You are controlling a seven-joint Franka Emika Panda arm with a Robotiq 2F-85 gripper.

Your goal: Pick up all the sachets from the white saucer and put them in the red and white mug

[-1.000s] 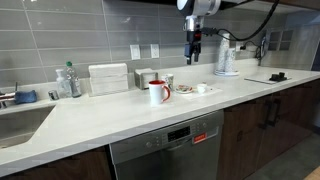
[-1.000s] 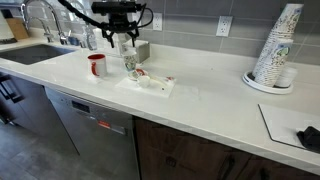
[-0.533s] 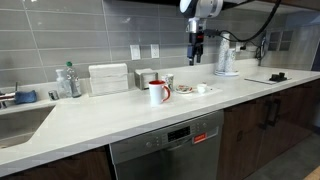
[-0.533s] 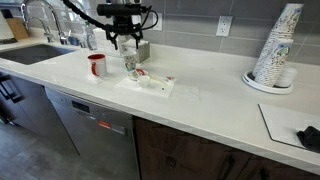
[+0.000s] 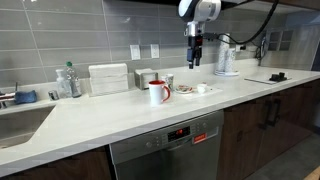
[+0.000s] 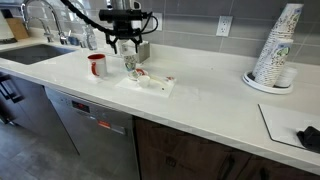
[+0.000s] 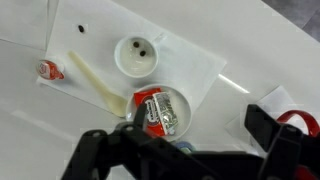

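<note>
The red and white mug (image 5: 158, 92) stands on the white counter and shows in both exterior views (image 6: 97, 66). Beside it the white saucer (image 7: 185, 104) lies on a white mat and holds red and silver sachets (image 7: 155, 109). The saucer also shows in both exterior views (image 5: 186, 91) (image 6: 137, 72). My gripper (image 5: 194, 57) hangs well above the saucer, open and empty. In the wrist view its dark fingers (image 7: 262, 126) frame the saucer, with the gripper (image 7: 200, 122) over the saucer's right rim. A red and white edge behind the right finger may be the mug.
A small white cup-like dish (image 7: 138, 55) and a tiny red-topped pot (image 7: 47, 69) lie on the same mat. A stack of paper cups (image 6: 278, 48) stands at the counter's far end. A sink (image 6: 35, 52), a white box (image 5: 108, 78) and bottles (image 5: 68, 80) are near the wall.
The arm has shifted only slightly above the saucer. The gripper stays open and empty, and nothing on the counter has moved.
</note>
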